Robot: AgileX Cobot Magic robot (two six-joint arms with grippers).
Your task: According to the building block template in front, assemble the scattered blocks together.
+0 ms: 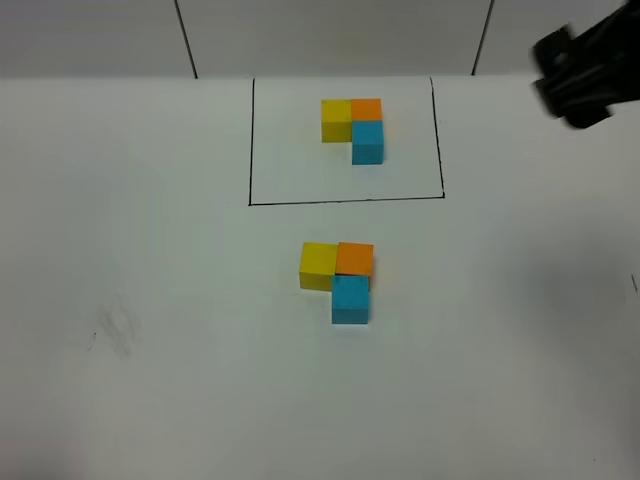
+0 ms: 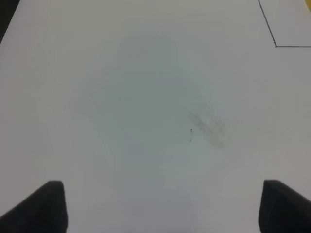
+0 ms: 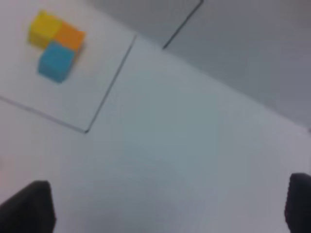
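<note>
The building block template (image 1: 353,127) is an L of yellow, orange and sky-blue cubes inside a thin black drawn rectangle at the back; it also shows in the right wrist view (image 3: 54,44). In front of it stand the unframed blocks: the yellow cube (image 1: 318,266) and orange cube (image 1: 355,259) side by side, the sky-blue cube (image 1: 350,300) against the orange one's front. My right gripper (image 3: 167,208) is open and empty, its arm (image 1: 585,70) raised at the far right. My left gripper (image 2: 163,206) is open and empty over bare table, out of the exterior view.
The white table (image 1: 150,380) carries a faint grey smudge (image 1: 115,330) at the front left, also seen in the left wrist view (image 2: 209,127). A corner of the black frame line (image 2: 277,44) shows there. Grey wall panels (image 1: 330,35) stand behind the table.
</note>
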